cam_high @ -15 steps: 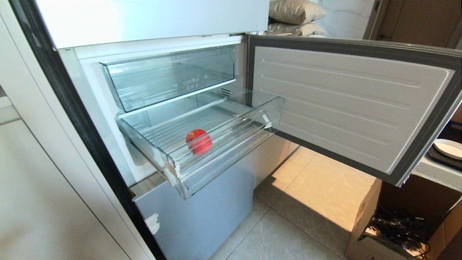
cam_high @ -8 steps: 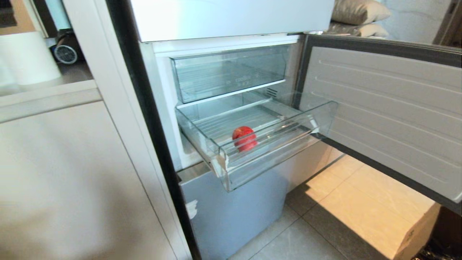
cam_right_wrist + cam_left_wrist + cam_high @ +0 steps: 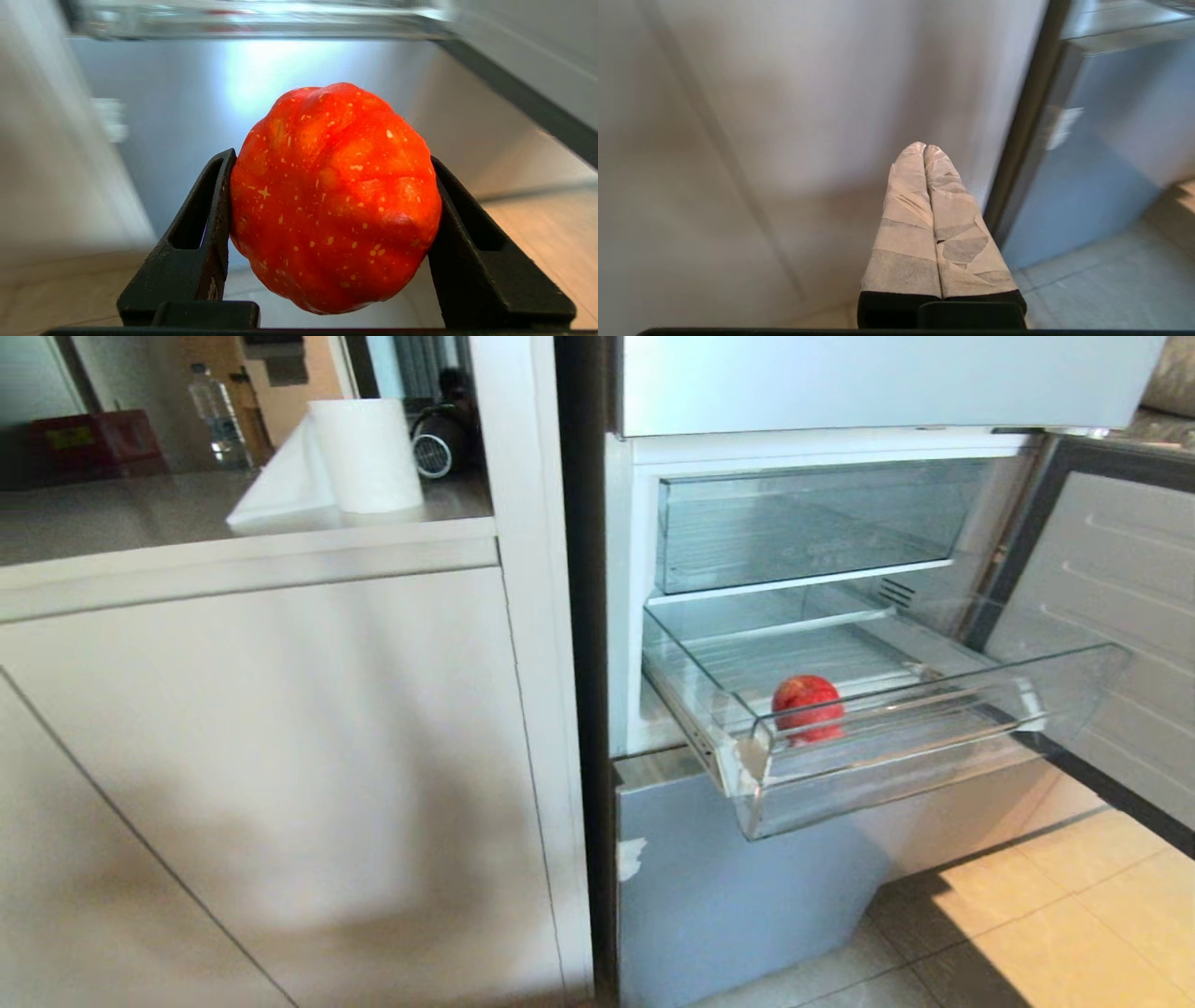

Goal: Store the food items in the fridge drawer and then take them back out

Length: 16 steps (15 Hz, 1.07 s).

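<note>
Upper bin (image 3: pixel 812 527): faint pale lettering on its clear front, too blurred to read.
Red box (image 3: pixel 79 443): a yellowish label, its print too small to make out.
Bottle (image 3: pixel 217 415): no label legible.
Elsewhere: no text, brand or number readable.

Neither arm shows in the head view. The open fridge door (image 3: pixel 1111 616) is cut off at the right edge, and the lettering on the upper clear bin (image 3: pixel 822 523) is too blurred to read. In the right wrist view, the held red-orange fruit (image 3: pixel 334 198) hides the space between the black fingers (image 3: pixel 196 242), and the fridge drawer (image 3: pixel 261 18) is a blurred strip at the edge.
</note>
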Tool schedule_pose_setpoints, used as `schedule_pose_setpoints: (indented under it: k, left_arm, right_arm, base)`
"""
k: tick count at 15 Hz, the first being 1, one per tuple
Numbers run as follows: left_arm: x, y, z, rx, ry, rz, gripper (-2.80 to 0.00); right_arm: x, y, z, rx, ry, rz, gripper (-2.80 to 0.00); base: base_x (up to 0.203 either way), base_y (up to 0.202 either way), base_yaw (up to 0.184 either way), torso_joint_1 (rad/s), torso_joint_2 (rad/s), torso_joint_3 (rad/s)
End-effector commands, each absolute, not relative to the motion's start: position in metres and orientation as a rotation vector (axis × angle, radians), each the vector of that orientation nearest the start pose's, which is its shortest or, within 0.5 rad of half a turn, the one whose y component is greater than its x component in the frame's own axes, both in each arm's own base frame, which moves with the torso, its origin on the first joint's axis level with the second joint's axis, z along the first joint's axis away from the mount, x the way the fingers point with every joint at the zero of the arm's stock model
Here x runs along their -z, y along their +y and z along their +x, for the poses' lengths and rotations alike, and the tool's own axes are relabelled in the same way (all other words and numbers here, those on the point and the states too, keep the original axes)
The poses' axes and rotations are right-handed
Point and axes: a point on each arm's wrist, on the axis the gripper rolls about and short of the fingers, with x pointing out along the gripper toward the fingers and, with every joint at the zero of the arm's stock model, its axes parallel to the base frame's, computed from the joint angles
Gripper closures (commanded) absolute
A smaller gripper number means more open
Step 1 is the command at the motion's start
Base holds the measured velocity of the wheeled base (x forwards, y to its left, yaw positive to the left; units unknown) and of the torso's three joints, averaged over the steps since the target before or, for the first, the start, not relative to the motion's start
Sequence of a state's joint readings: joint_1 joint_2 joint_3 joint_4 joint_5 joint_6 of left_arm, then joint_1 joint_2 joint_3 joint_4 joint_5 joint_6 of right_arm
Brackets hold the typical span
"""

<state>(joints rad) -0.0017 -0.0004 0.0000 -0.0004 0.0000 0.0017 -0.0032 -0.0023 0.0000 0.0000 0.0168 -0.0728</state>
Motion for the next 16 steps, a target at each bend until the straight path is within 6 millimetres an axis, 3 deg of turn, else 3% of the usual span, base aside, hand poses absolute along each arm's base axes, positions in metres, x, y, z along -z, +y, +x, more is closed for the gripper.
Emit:
schedule_pose_setpoints:
  k: [1, 4, 8, 12, 16]
  left_arm:
    - [-0.076, 0.000, -0.023, 0.002, -0.002, 0.002, 0.00]
    - [-0.075, 0.000, -0.023, 0.002, 0.000, 0.002, 0.00]
    - [-0.075, 0.000, -0.023, 0.001, 0.000, 0.002, 0.00]
    - [-0.075, 0.000, -0.023, 0.002, 0.000, 0.002, 0.00]
    - [-0.076, 0.000, -0.023, 0.001, -0.001, 0.002, 0.00]
  right_arm:
    - [-0.076, 0.001, -0.023, -0.019, 0.000, -0.084, 0.00]
    - [-0.081, 0.001, -0.012, -0.035, 0.104, -0.107, 0.00]
    - [-0.125, 0.001, 0.030, -0.039, 0.138, -0.128, 0.00]
    - [-0.204, 0.000, 0.104, -0.023, 0.117, -0.120, 0.00]
    - [-0.260, -0.003, 0.202, 0.030, 0.134, -0.078, 0.00]
  base:
    - [0.003, -0.009, 0.163, 0.002, 0.00, 0.003]
    - [0.001, -0.004, 0.076, 0.003, 0.00, -0.001]
    - [0.000, 0.000, 0.000, 0.000, 0.00, 0.000]
    - [0.000, 0.000, 0.000, 0.000, 0.00, 0.000]
    - [0.000, 0.000, 0.000, 0.000, 0.00, 0.000]
